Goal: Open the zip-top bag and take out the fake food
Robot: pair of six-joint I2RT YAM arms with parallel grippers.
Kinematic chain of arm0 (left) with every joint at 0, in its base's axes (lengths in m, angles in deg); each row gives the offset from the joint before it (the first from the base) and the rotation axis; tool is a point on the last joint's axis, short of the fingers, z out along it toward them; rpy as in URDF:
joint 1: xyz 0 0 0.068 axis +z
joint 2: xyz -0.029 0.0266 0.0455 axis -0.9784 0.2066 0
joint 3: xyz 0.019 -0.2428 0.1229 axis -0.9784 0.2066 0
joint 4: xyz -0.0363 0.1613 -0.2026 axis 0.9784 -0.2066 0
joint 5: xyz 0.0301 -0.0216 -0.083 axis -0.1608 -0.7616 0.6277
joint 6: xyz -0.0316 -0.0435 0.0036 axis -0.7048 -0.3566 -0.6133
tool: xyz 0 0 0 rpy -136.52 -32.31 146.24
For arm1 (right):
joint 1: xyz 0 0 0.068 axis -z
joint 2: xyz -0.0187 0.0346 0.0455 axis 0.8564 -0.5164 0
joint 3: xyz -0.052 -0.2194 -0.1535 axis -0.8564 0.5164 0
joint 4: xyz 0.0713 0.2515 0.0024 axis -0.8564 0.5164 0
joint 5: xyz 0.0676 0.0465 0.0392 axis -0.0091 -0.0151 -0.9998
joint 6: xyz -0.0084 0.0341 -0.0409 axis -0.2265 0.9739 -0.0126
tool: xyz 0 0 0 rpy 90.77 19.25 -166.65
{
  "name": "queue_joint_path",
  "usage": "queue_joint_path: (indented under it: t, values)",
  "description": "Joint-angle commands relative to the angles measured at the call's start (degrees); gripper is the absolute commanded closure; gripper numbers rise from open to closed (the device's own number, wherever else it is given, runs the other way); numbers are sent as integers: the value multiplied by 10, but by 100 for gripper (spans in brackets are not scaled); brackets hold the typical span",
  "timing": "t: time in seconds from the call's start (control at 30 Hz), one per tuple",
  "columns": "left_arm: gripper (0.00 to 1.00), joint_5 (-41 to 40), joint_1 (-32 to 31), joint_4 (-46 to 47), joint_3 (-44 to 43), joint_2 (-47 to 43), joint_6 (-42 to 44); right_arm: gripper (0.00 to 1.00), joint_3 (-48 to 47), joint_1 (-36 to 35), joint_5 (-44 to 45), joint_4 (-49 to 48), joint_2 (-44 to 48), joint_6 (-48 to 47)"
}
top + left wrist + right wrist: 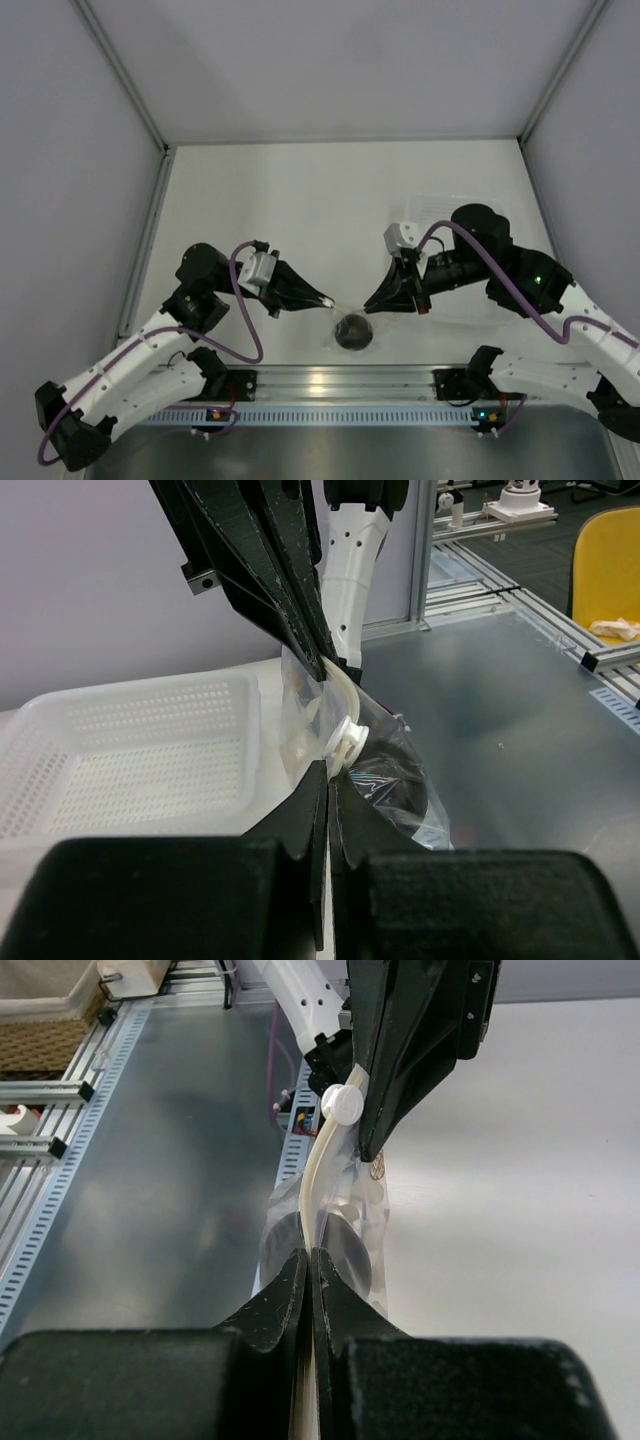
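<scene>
Above the front edge of the surface (pixel 300 200), the zip-top bag (pixel 395 780) is stretched between the arms, its zip strip running left to right. The left claw (pixel 328 778) and right claw (pixel 311 1258) each clamp one end. The fake food (pixel 353 331) sags inside, below both. The slider (pixel 341 1105) sits just beside the left claw.

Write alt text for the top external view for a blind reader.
The left gripper and right gripper each pinch the top of a clear zip-top bag, held between them near the front edge of the table. The dark fake food sits inside.
</scene>
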Motion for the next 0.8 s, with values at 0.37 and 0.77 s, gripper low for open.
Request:
queue_joint_path:
  t: [0.37, 0.77]
  values:
    - [100, -61, -5, 37, -16, 31, -15, 51, -18, -11, 130, -39, 9, 15]
    - [100, -49, -5, 37, -6, 46, -16, 45, -79, -28, 169, -51, -61, 43]
